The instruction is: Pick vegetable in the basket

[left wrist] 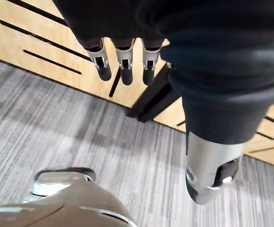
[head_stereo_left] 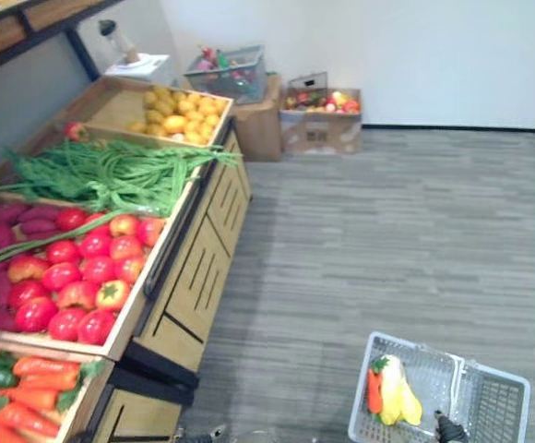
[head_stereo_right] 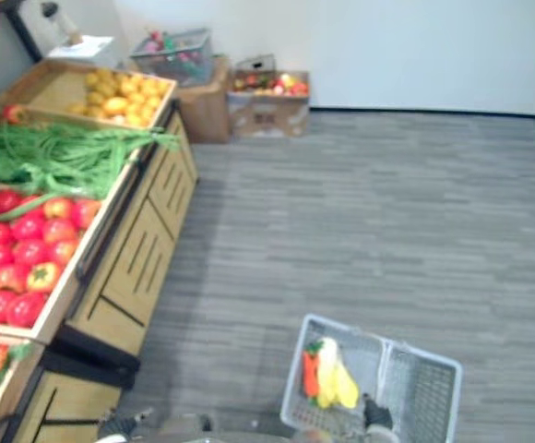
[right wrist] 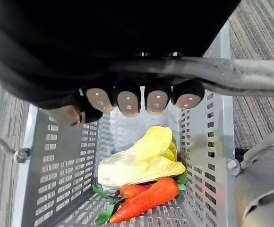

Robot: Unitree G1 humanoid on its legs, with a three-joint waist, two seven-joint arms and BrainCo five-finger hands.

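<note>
— Right hand (right wrist: 128, 100)?
— Fingers curled round the metal handle (right wrist: 241, 74) of the grey basket (head_stereo_left: 494, 406), which is beside the wooden stand (head_stereo_left: 198, 277).
— Contents?
— A yellow leafy vegetable (right wrist: 141, 161), possibly a cabbage, lying on top of an orange carrot (right wrist: 149, 199) at one end of the basket.
— Left hand (left wrist: 124, 59)?
— Fingers straight and relaxed, holding nothing, close to the stand's slotted front. Red fruit (head_stereo_left: 81, 277) and green beans (head_stereo_left: 111, 175) are on the stand.

basket (head_stereo_left: 489, 406) cut by lower edge, carrot (right wrist: 146, 201) partly under cabbage (right wrist: 141, 161), far boxes (head_stereo_left: 321, 129) indistinct
</note>
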